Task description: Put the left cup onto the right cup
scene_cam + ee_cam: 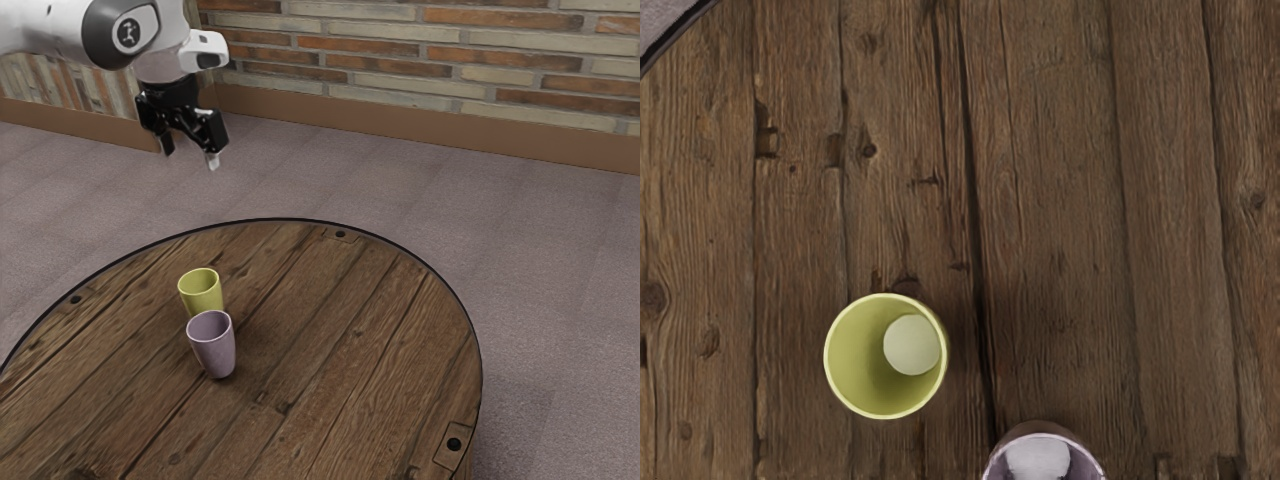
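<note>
A yellow-green cup point(201, 292) stands upright on the round wooden table point(350, 330). A lilac cup point(212, 343) stands upright just in front of it, with a clear gap between them. Both cups are empty and open upward. My gripper point(190, 153) hangs high above the table's far edge, well above and behind the cups, open with nothing between its fingers. From the wrist view I look straight down into the yellow-green cup point(885, 355), with the lilac cup's rim point(1043, 455) beside it.
The table's dark rim point(470, 330) curves round at the exterior view's right. Grey carpet point(520, 230) surrounds the table, and a brick wall point(450, 60) runs along the back. Bare planks point(1090, 200) lie beyond the cups.
</note>
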`<state>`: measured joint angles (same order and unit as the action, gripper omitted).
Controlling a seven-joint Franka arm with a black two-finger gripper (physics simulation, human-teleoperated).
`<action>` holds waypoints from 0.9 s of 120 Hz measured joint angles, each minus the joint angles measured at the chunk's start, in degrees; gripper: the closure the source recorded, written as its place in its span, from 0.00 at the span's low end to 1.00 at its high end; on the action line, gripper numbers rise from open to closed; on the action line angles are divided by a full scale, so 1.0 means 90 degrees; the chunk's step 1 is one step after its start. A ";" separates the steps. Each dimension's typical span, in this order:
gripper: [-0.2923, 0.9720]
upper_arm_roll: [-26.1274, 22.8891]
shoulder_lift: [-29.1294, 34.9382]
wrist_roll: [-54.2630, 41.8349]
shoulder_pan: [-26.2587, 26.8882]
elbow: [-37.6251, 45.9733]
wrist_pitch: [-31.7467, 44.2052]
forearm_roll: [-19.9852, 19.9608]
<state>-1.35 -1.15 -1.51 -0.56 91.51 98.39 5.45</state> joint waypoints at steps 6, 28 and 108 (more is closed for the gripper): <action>0.23 -0.0017 0.0027 0.0002 0.0026 -0.0005 -0.0101 0.0007; 0.23 -0.0149 0.0068 0.0032 0.0050 -0.0007 -0.0317 0.0207; 0.23 -0.0086 -0.0248 0.1962 -0.0135 0.1172 0.0375 0.0211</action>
<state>-2.12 -3.38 16.14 -1.78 102.06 101.77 7.35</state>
